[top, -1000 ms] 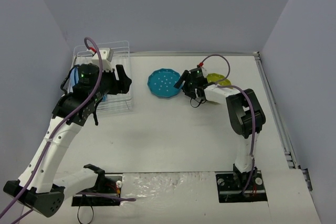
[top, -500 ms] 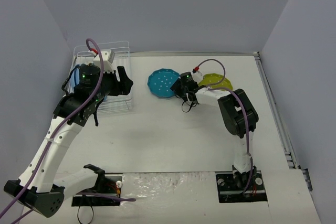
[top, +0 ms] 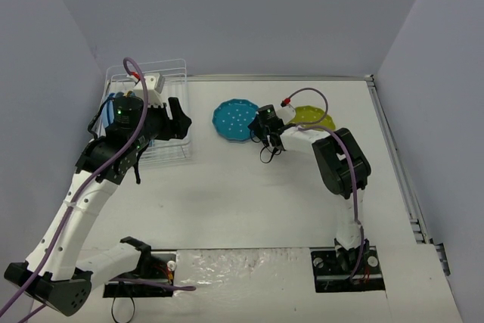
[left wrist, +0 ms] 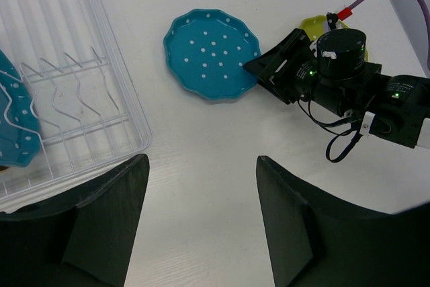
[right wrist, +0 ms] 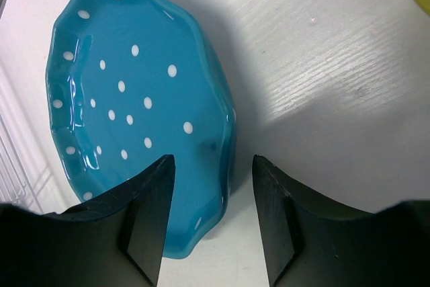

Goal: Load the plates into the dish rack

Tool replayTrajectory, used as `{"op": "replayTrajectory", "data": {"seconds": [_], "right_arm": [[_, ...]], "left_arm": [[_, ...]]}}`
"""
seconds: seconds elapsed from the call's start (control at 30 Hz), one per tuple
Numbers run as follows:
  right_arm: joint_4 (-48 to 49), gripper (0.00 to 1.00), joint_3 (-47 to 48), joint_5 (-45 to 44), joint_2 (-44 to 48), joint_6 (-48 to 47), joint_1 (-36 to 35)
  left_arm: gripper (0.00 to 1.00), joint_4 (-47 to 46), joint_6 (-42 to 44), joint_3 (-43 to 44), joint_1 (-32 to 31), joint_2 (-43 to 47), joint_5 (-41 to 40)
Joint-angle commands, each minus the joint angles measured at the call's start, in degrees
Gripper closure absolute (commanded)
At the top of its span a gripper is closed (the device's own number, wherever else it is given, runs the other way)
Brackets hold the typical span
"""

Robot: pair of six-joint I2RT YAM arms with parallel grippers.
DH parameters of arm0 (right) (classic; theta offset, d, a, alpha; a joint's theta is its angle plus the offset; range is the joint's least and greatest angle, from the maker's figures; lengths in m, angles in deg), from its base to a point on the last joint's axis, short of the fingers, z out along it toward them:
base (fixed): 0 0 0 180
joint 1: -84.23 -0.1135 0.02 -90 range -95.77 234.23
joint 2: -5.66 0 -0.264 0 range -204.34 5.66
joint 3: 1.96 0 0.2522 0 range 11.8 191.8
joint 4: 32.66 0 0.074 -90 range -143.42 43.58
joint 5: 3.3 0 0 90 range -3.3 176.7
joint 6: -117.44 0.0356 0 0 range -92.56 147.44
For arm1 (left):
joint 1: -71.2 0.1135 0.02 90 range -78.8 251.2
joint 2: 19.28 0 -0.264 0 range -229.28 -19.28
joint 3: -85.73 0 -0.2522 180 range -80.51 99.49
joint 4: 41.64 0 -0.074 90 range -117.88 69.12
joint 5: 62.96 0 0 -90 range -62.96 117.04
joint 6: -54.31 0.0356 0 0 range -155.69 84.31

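On the table's far half, the right gripper point(right wrist: 211, 173) straddles the right rim of a flat-lying teal plate point(right wrist: 134, 112), jaws apart and not yet clamped, a green plate point(top: 314, 116) just behind it. By the rack point(left wrist: 122, 65), the left gripper point(left wrist: 198, 186) hovers open and empty; a second teal plate point(left wrist: 13, 119) sits inside

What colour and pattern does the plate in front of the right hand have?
The plate is teal with white dots, seen best in the right wrist view.
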Motion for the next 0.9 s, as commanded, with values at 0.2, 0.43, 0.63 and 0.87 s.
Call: {"op": "replayTrajectory", "data": {"seconds": [0.2, 0.43, 0.63, 0.87], "right_arm": [[0.0, 0.55, 3.5, -2.3, -2.9, 1.1, -0.2], [-0.6, 0.66, 3.9, -2.3, -3.2, 0.9, -0.2], [-0.7, 0.89, 3.5, -1.8, -3.3, 0.3, -0.2], [0.3, 1.0, 2.5, 1.3, -1.4, -2.5, 0.0]], "left_arm": [[0.39, -3.1, -1.0, 1.0, -0.3, 1.3, 1.5], [0.39, -2.9, -1.3, 1.2, -0.3, 1.6, 1.7], [0.39, -3.2, -1.7, 1.0, -0.3, 1.5, 2.3], [0.39, -3.8, -2.4, 0.2, -0.3, 0.6, 3.1]]}}
